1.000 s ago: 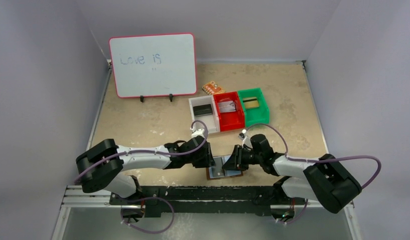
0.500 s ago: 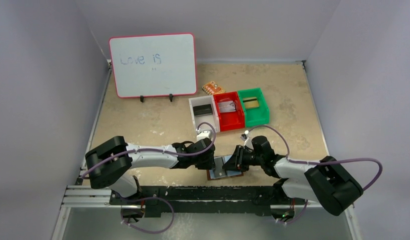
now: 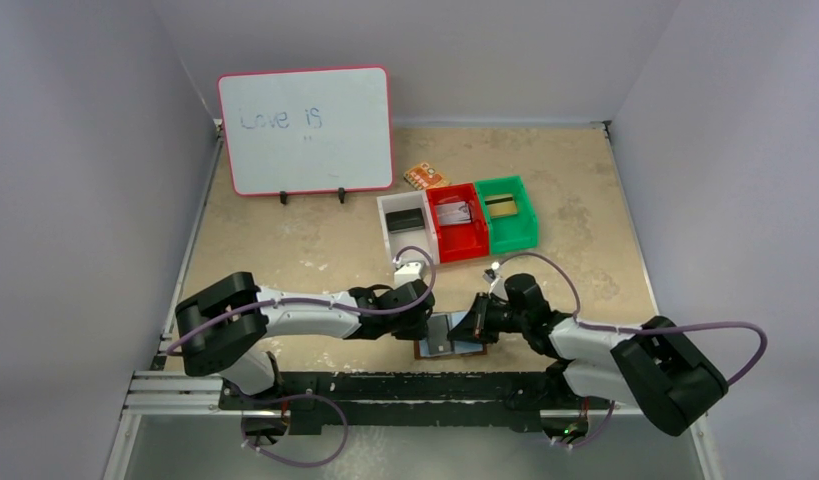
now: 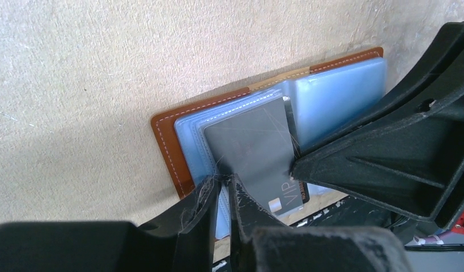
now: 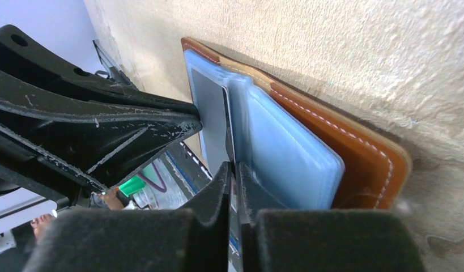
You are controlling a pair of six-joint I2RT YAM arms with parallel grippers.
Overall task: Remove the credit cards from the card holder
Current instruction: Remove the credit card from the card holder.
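The brown card holder lies open at the table's near edge, pale blue pockets up; it also shows in the top view and the right wrist view. A dark grey credit card marked "VIP" sticks partway out of a left-side pocket. My left gripper is shut on the blue pocket edge beside the card. My right gripper is shut on the card's edge. In the top view both grippers, left and right, meet over the holder.
A white bin, a red bin and a green bin stand in a row behind the holder, each with a card inside. An orange patterned packet and a whiteboard are farther back. The table's front rail is just below the holder.
The left arm's links have shifted right and its wrist has turned at the holder. The right gripper has barely moved. Both stay at the holder.
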